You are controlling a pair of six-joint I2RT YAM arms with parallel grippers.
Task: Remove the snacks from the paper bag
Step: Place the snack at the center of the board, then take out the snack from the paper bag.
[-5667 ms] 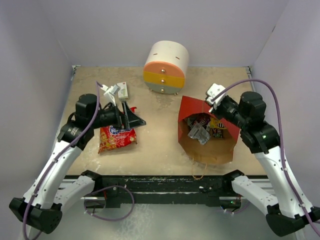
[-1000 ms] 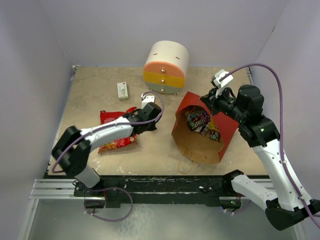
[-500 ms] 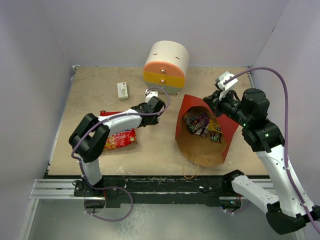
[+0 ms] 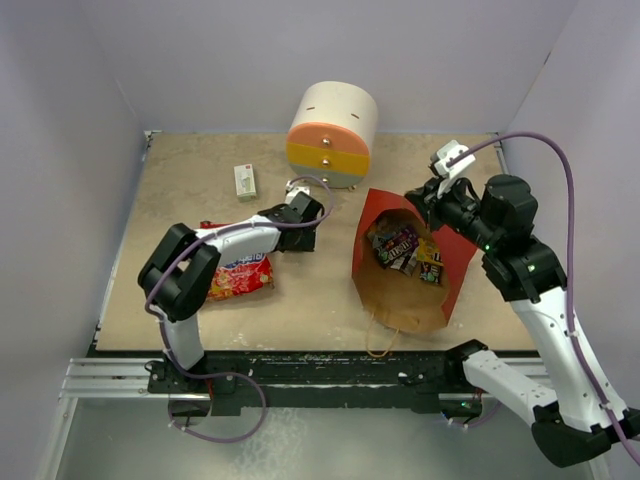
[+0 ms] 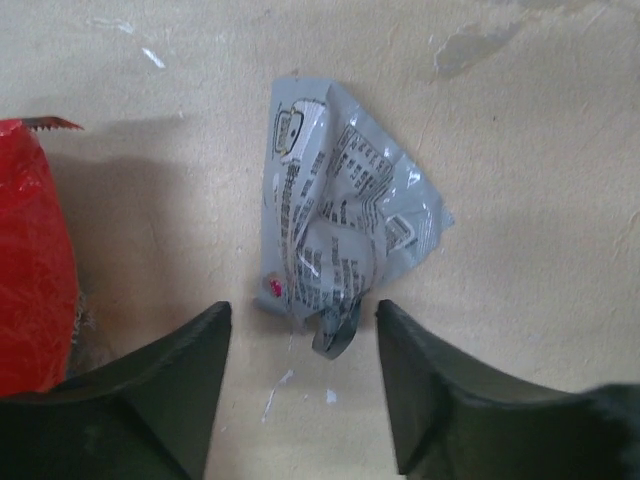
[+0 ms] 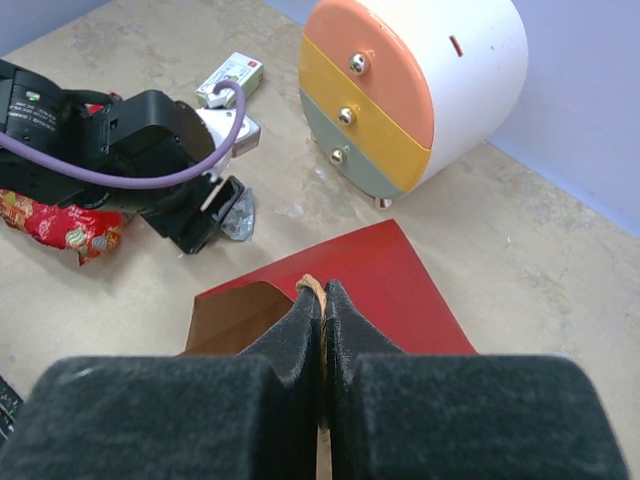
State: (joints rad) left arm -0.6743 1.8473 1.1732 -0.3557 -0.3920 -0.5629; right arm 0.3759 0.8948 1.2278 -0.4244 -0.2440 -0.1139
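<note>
Over on the left of the overhead view, the red chip bag (image 4: pixel 235 275) lies flat on the surface (image 4: pixel 330 290), out of the bag and partly under the left arm. Above it, toward the upper left, sits a small white-green box (image 4: pixel 244 181) on its own, well apart from everything else.

The left end effector (image 4: pixel 300 225) is down low just right of the chip bag. Its wrist camera shows the two dark fingers spread apart with a crumpled silver wrapper (image 5: pixel 340 235) lying on the surface. The wrapper's lower tip sits in the gap between them, and neither finger is squeezing it. The chip bag's edge (image 5: pixel 30 260) shows at the far left of that view.

Top middle is the round drawer unit (image 4: pixel 333 122), white with orange, yellow and grey drawer fronts.

Right of centre, the paper bag (image 4: pixel 385 208) leans with its mouth open to the camera, red outside and kraft brown inside. A few candy wrappers (image 4: pixel 400 245), dark brown and yellow-orange, are piled inside it. One loop handle (image 4: pixel 378 340) trails off the bag's lower edge.

The right end effector (image 4: pixel 428 198) is at the bag's upper right rim. From its wrist view the fingers are pressed together, clamped on the cord of the paper bag's other handle.
</note>
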